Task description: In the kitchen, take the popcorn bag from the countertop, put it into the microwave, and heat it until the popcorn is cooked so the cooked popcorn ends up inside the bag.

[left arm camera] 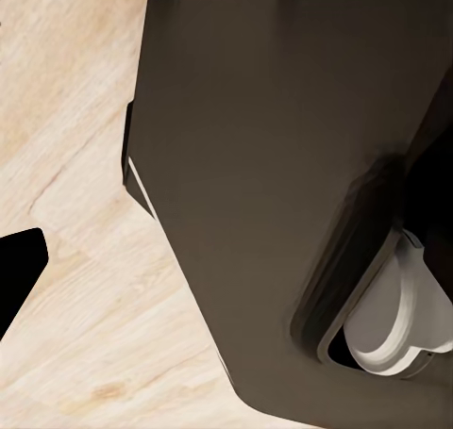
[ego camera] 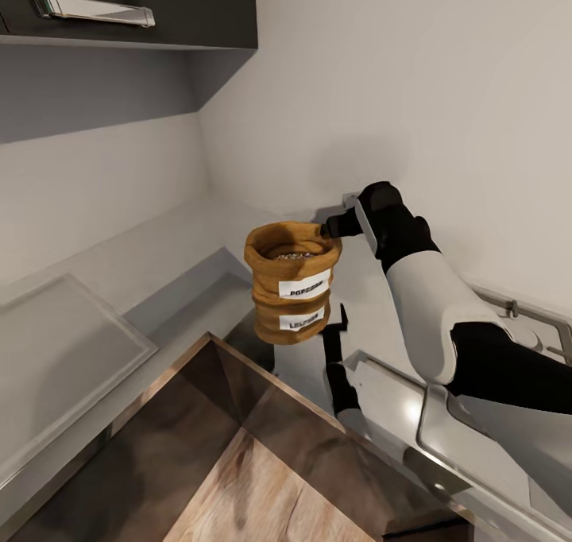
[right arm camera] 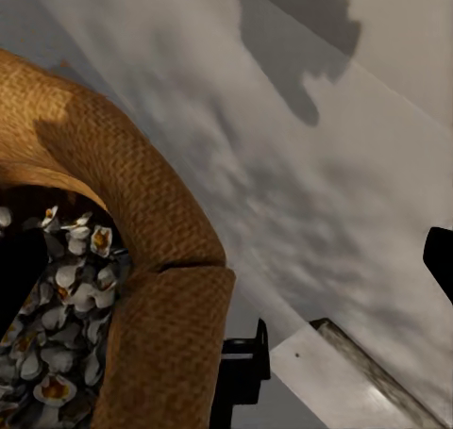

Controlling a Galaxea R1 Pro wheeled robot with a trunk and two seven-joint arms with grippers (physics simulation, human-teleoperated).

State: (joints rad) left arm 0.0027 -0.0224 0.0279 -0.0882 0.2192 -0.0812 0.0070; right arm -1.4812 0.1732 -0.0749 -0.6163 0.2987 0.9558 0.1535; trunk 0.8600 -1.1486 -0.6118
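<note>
The tan popcorn bag (ego camera: 291, 265) stands upright in the corner of the grey glossy countertop (ego camera: 179, 268), its white label facing me and its mirror image just below it. Whitish popcorn (right arm camera: 57, 335) fills the sack. My right gripper (ego camera: 328, 228) is open at the bag's right rim. In the right wrist view one finger (right arm camera: 19, 278) hangs over the popcorn and the other finger (right arm camera: 440, 259) is outside, with the rolled rim (right arm camera: 170, 288) between them. My left gripper (left arm camera: 226, 269) is open, low beside my own dark base. The microwave is out of view.
A steel gas hob is set in the counter under my right arm. A dark wall cabinet (ego camera: 127, 5) with a metal handle hangs at the upper left. A flat pale panel (ego camera: 63, 351) lies in the left counter run. Wooden floor (ego camera: 238, 478) lies below.
</note>
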